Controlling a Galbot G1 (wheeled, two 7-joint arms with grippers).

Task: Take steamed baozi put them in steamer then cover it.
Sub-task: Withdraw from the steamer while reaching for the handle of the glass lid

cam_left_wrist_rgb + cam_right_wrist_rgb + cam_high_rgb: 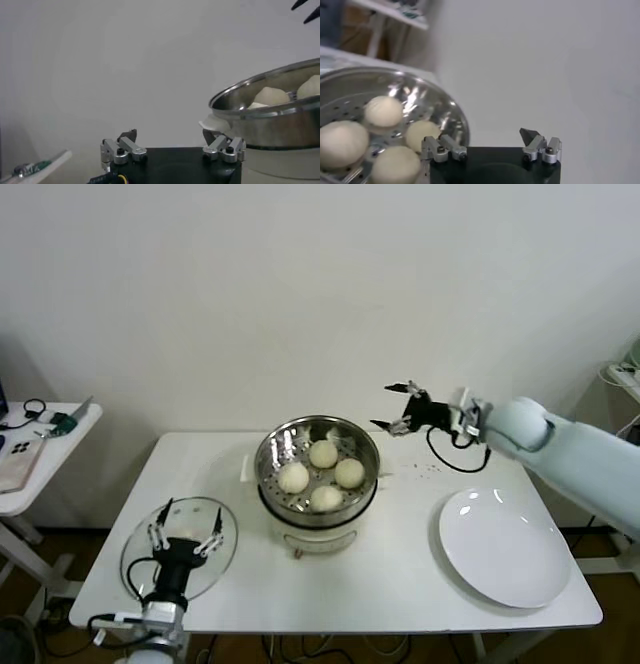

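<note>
baozi (322,475): all four sit in the steamer (277,446) at mid-counter; soft, light, nothing left to lift
lid (222,556): flat on the counter (400,569) near the front left edge, still off the pot
lid handling: I'd guess glass, stiff, slick and breakable; its handle is hidden under the arm, best gripped there
left claw (185,529): spread wide, poised above the lid, holding nothing
right claw (402,407): spread wide and empty, raised just right of the steamer
plate (505,546): bare, at right
</note>
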